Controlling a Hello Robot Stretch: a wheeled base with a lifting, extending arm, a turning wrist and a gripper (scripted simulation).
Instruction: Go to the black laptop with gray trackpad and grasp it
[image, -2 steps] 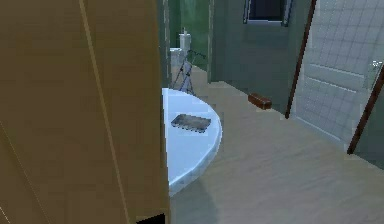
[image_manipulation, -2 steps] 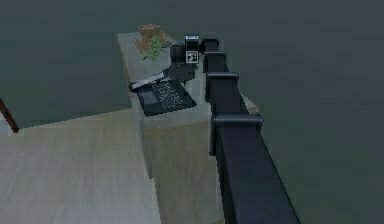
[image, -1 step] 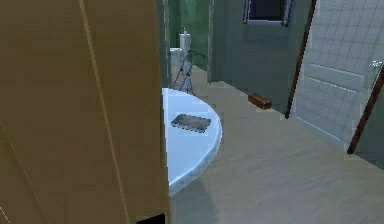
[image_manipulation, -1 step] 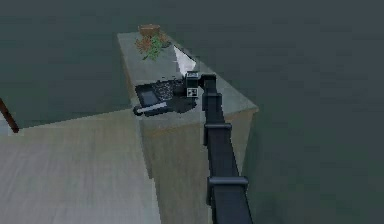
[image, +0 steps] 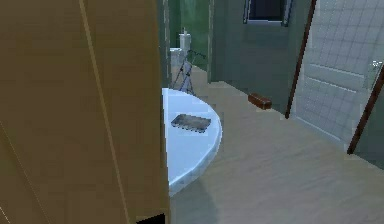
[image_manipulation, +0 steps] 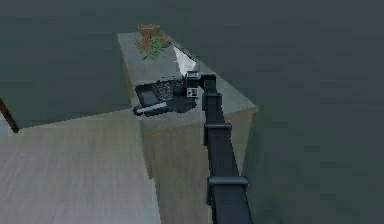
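Forward view, nearest: tall tan wooden panel (image: 80, 100) across 7 to 11 o'clock. Just past its edge, white round desk (image: 185, 150) near centre, carrying a shallow grey rectangular tray (image: 190, 122); contents not made out. Beyond, pale plank floor (image: 270, 160), with a small brown block (image: 262, 102) on it at 1 o'clock, close to the dark green wall (image: 230, 50). White object on a thin-legged stand (image: 183, 55) at 12 o'clock. White panelled door (image: 340, 70) at 2 o'clock, in a dark frame.

Arm side view, nearest: dark arm (image_manipulation: 225, 170) up from 6 o'clock toward centre. At its far end, two white marker squares, then claw (image_manipulation: 155, 102) at their 9 o'clock, seen against the top of a grey desk (image_manipulation: 228, 100). Dark flat slab (image_manipulation: 145, 90) lying on that desk at the claw, possibly the laptop; hard to separate from the claw's body. Cannot tell the claw's spread, nor whether holding anything. Farther along the desk, toward 12 o'clock, white cone-like object (image_manipulation: 183, 60). At the far corner, brown pot (image_manipulation: 150, 31) with green leafy plant (image_manipulation: 153, 46) in it.
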